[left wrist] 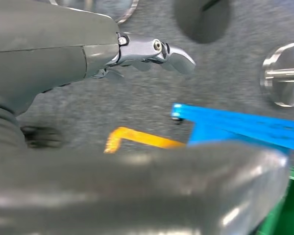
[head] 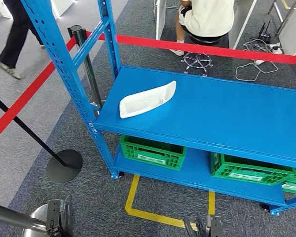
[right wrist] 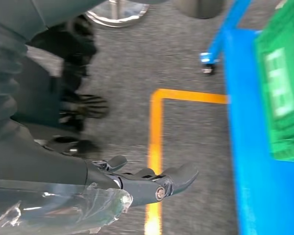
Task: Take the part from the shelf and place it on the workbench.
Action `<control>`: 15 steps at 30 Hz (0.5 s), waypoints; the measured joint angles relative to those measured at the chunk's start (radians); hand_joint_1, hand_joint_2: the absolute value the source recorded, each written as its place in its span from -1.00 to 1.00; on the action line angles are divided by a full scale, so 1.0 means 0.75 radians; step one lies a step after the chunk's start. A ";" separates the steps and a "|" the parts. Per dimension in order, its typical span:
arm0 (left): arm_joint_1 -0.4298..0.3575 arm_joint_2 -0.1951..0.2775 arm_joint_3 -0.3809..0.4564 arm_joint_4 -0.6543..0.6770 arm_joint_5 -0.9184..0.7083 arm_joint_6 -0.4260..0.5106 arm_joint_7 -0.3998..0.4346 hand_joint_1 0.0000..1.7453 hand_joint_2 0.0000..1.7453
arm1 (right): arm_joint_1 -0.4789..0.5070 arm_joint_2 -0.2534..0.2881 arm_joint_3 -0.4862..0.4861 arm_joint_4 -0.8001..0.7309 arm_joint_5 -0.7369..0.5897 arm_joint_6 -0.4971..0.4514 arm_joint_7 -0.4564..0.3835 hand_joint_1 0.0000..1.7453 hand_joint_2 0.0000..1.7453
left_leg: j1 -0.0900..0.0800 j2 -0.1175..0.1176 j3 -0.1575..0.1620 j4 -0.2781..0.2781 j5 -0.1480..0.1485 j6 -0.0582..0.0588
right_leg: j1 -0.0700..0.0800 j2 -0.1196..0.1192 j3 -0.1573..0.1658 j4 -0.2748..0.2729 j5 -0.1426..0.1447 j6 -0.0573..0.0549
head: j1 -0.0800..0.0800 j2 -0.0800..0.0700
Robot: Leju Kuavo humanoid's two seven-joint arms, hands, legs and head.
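Part (head: 147, 99), a long white moulded piece with a raised rim, lies flat on the upper deck of the blue shelf (head: 221, 113), toward that deck's left end and about midway between its front and back edges, set at a slant with its broader end to the left. Nothing touches it. On the lower deck stand green crates (head: 152, 152), one under the part and more to the right (the far right ones are cut by the frame edge). Yellow floor tape (head: 146, 213) marks a box on the grey carpet in front of the shelf.

Both hands hang low, well apart from the part. The left hand (left wrist: 101, 54) holds nothing, its fingers stretched out and apart above the carpet; its dark tips also peek in at the lower left of the head view. The right hand (right wrist: 138, 183) is likewise empty, fingers extended and slightly fanned over the yellow tape beside the shelf's lower deck.

A red barrier belt (head: 213, 49) runs behind the shelf from a black post (head: 85, 59). Beyond it a person (head: 207, 19) sits on a stool, and another walks at the far left.
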 joint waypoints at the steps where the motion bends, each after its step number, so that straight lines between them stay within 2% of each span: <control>1: 0.007 0.011 -0.013 0.005 0.008 -0.002 0.030 -1.00 -1.00 | 0.009 -0.009 0.010 0.002 -0.008 0.006 0.030 -1.00 -1.00 | 0.000 0.000 0.000 0.000 0.000 0.000 | 0.000 0.000 -0.001 0.000 0.000 0.000 | 0.000 0.000; 15: 0.107 0.174 -0.190 0.115 0.117 -0.042 0.458 -1.00 -1.00 | 0.121 -0.173 0.150 0.080 -0.124 0.099 0.458 -1.00 -1.00 | 0.000 0.000 0.000 0.000 -0.003 0.001 | 0.000 0.000 -0.008 -0.001 -0.002 0.000 | 0.000 0.000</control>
